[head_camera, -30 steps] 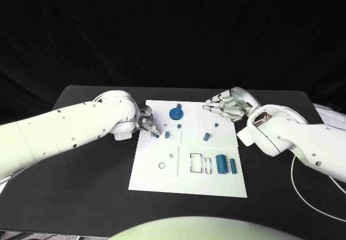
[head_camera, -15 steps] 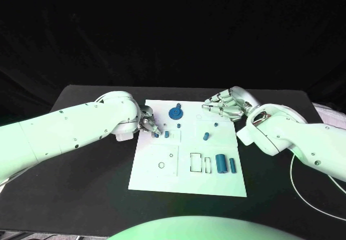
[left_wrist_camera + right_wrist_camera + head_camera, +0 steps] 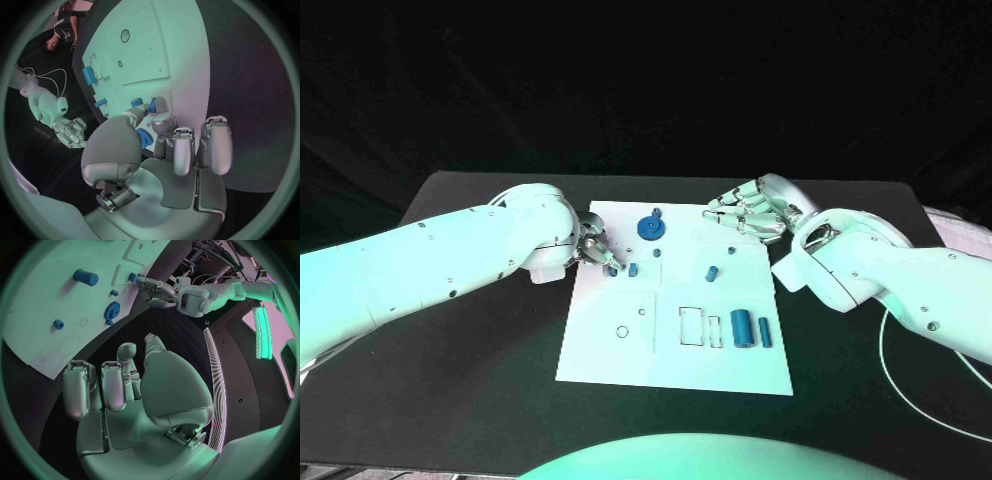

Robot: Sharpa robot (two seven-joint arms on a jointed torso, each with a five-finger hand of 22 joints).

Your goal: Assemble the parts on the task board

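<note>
The white task board (image 3: pixel 625 355) lies in the middle of the black table. My left hand (image 3: pixel 594 248) is at the board's left edge, thumb and a finger pinching a small blue part (image 3: pixel 152 105) low over the board. Close beside it a short blue peg (image 3: pixel 633 268) stands on the board. A blue gear (image 3: pixel 652 226) sits near the far edge, and I see it again as the gear (image 3: pixel 112 310) from the right wrist. My right hand (image 3: pixel 750 213) hovers by the board's far right corner with its fingers (image 3: pixel 113 385) loosely bent, holding nothing.
More blue pieces are on the board: a tilted peg (image 3: pixel 713 271), a thick cylinder (image 3: pixel 743 327) and a thin bar (image 3: pixel 764 329) near the right edge. Beside them are outlined slots (image 3: pixel 692 325). A white cable (image 3: pixel 894 360) lies on the table at the right.
</note>
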